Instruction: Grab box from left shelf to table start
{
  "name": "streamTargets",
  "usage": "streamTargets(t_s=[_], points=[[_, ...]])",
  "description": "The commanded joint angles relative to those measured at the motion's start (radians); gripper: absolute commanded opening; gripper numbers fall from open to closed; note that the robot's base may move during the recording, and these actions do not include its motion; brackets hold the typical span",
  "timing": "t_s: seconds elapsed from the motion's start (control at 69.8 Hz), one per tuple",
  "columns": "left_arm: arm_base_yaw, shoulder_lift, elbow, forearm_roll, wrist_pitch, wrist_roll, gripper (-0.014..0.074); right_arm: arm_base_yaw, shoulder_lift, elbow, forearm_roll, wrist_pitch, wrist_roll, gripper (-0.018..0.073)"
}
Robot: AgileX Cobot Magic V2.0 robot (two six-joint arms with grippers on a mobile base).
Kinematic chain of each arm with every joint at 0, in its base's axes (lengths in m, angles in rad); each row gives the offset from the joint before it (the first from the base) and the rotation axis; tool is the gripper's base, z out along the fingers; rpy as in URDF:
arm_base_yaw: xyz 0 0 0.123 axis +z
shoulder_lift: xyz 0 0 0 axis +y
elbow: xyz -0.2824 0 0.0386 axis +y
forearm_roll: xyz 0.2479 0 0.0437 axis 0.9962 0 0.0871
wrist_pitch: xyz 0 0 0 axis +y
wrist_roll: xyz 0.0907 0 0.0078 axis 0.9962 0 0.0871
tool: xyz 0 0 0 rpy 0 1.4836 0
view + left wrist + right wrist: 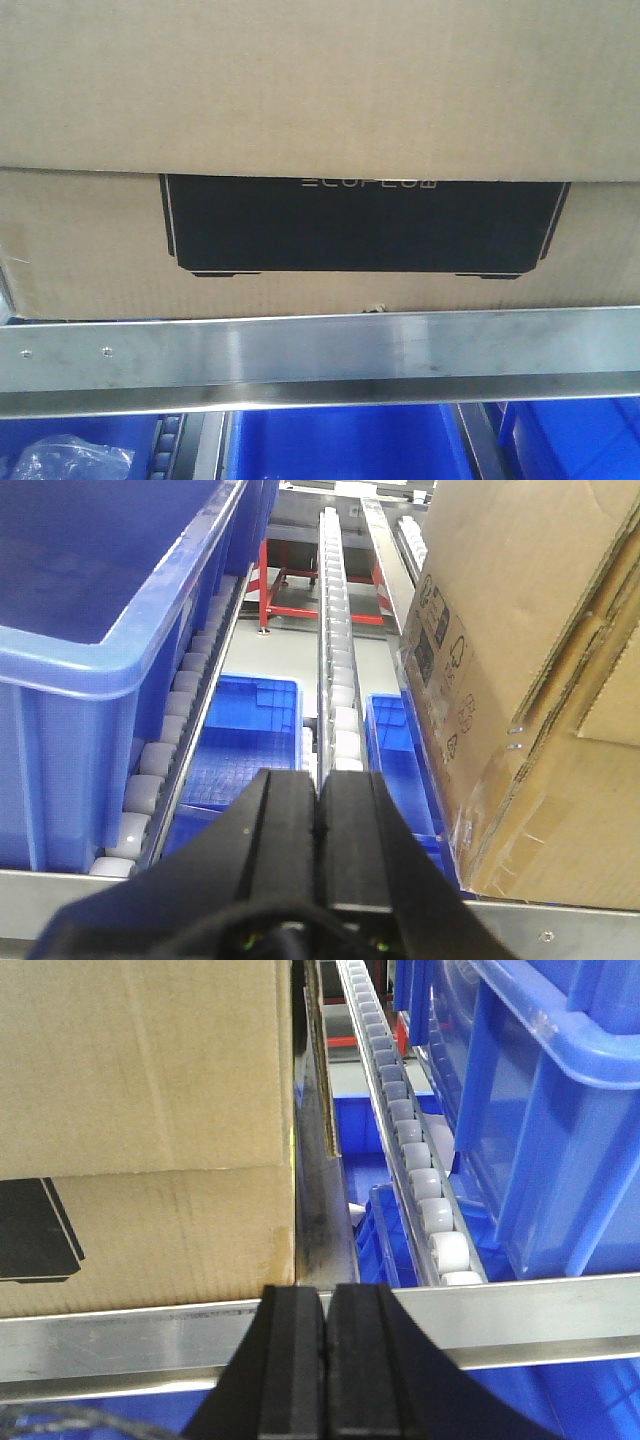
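Note:
A large brown cardboard box [320, 90] with a black panel and pale lettering fills the front view, resting on the left shelf behind its brushed steel front rail [320, 355]. In the left wrist view the box [530, 690] stands to the right of my left gripper [320, 785], which is shut and empty, level with the rail. The right wrist view has the box [140, 1130] up and to the left of my right gripper [326, 1300], also shut and empty, just in front of the rail [520, 1315]. The table is out of view.
Blue plastic bins flank the box: one [90, 610] left of the left gripper, one [540, 1110] right of the right gripper. White roller tracks [338, 630] [410, 1140] run back along the shelf. More blue bins [340, 445] sit on the level below.

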Motion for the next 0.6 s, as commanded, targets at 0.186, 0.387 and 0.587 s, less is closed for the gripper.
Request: streamTargets(t_s=[0.186, 0.387, 0.587], points=[[-0.007, -0.009, -0.003, -0.003, -0.084, 0.000, -0.0094, -0.005, -0.009, -0.022, -0.001, -0.091, -0.004, 0.0059], [-0.007, -0.009, -0.003, -0.003, -0.084, 0.000, -0.0094, -0.005, -0.009, -0.022, -0.001, -0.091, -0.004, 0.0059], [-0.007, -0.009, -0.003, -0.033, -0.198, 0.000, -0.0094, -0.005, -0.009, -0.022, -0.003, -0.091, -0.004, 0.0059]])
